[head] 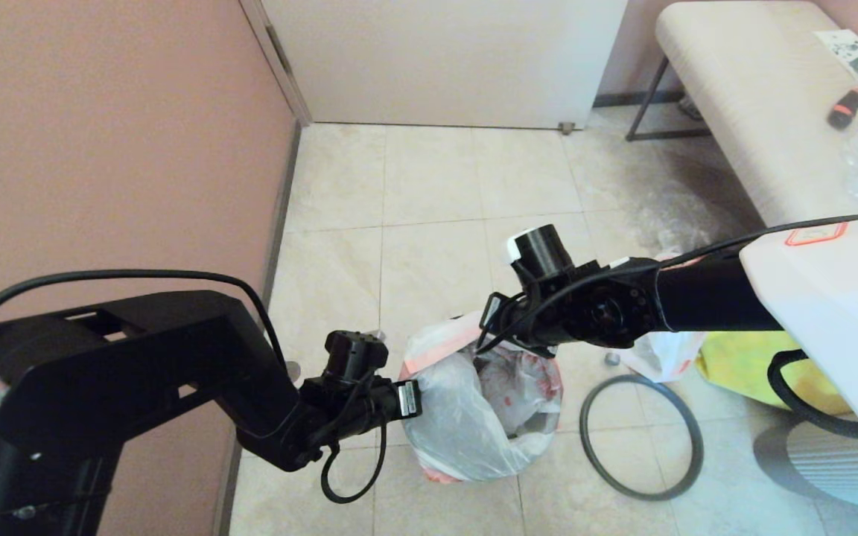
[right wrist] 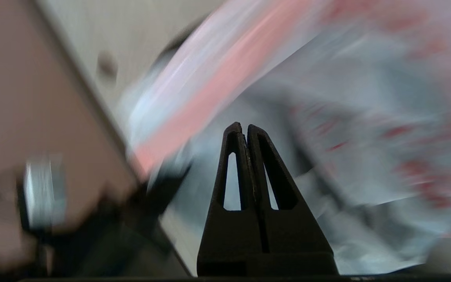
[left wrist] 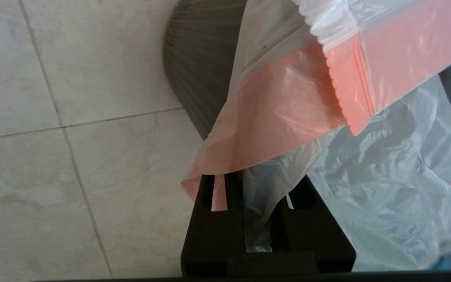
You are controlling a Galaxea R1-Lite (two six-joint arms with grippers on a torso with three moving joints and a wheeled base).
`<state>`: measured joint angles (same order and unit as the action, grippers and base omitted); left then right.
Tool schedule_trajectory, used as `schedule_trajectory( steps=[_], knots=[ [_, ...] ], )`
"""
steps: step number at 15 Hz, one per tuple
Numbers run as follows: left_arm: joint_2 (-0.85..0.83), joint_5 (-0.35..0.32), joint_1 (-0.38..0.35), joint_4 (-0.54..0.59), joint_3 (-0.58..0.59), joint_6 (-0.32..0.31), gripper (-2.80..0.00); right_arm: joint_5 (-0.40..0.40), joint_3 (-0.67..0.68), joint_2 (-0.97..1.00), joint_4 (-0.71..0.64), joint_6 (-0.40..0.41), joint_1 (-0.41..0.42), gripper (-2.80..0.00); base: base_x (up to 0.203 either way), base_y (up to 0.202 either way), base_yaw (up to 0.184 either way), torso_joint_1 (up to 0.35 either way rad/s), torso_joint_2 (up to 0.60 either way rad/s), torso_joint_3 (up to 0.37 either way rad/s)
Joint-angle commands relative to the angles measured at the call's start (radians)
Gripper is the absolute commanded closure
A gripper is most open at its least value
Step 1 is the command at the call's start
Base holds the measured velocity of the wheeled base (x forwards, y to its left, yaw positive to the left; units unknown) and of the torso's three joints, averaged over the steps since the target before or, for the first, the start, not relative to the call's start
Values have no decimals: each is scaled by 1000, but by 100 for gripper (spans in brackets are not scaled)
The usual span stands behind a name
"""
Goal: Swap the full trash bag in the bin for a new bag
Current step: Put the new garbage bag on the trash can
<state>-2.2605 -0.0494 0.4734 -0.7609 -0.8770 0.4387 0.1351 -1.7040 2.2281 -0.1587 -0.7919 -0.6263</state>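
Note:
The new bag (head: 459,424), translucent white with pink edges and red print, sits opened over the bin, which it hides in the head view. The left wrist view shows the bin's dark ribbed wall (left wrist: 198,66). My left gripper (head: 409,399) (left wrist: 257,184) is shut on the bag's plastic at its left rim, under the pink edge (left wrist: 284,113). My right gripper (head: 490,333) (right wrist: 244,126) hangs over the bag's far rim, shut with nothing between its fingers. The grey hoop (head: 584,432) lies on the floor to the right. The full trash bag (head: 663,356) shows partly behind my right arm.
A yellow tote (head: 749,365) lies right of the white bag. A padded bench (head: 742,97) with small items stands at the back right. A pink wall (head: 101,149) runs close along the left, and a white door (head: 444,59) is at the back.

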Motion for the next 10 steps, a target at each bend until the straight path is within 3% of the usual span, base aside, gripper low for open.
schedule_trajectory(
  steps=[1, 6, 10],
  knots=[
    [3, 0, -4, -5, 1, 5, 0, -11, 8, -4, -7, 25, -25, 0, 0, 0, 0, 0, 0, 0],
    [7, -1, -5, -32, 11, 5, 0, -43, -21, 101, -3, 112, -19, 0, 0, 0, 0, 0, 0, 0],
    [7, -3, -4, -41, 20, 2, 0, -73, -131, 182, -1, 156, -16, 0, 0, 0, 0, 0, 0, 0]
  ],
)
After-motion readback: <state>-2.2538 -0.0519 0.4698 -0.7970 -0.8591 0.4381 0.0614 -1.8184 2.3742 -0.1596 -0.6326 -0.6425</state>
